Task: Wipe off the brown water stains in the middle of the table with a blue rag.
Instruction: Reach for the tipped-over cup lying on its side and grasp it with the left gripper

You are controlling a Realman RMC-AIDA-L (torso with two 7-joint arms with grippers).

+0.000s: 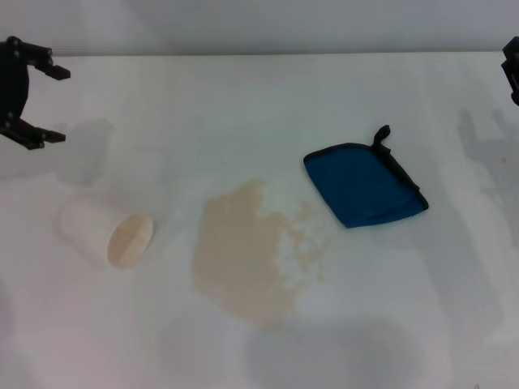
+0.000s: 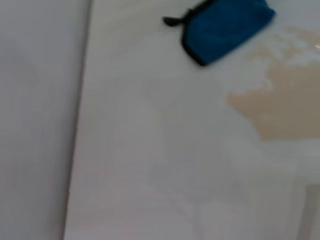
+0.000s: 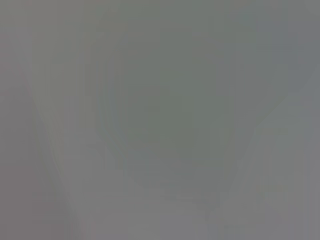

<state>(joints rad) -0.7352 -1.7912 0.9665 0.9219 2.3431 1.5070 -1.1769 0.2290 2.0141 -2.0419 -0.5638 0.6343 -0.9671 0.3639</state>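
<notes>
The blue rag (image 1: 363,183) lies flat on the white table (image 1: 243,97), right of centre, its black loop pointing toward the far edge. Just to its left spreads the pale tan blotch of brown water stains (image 1: 247,253), larger than the rag. The left wrist view shows the rag (image 2: 225,29) and part of the stains (image 2: 280,100) too. My left gripper (image 1: 53,105) hangs open at the far left, away from both. At the right edge only a sliver of my right gripper (image 1: 512,71) shows. The right wrist view is a plain grey blur.
A white paper cup (image 1: 107,231) lies on its side at the left, its round end facing right. The table's far edge (image 1: 259,55) meets a pale wall. Grey shadows fall on the table at the right and at the near edge.
</notes>
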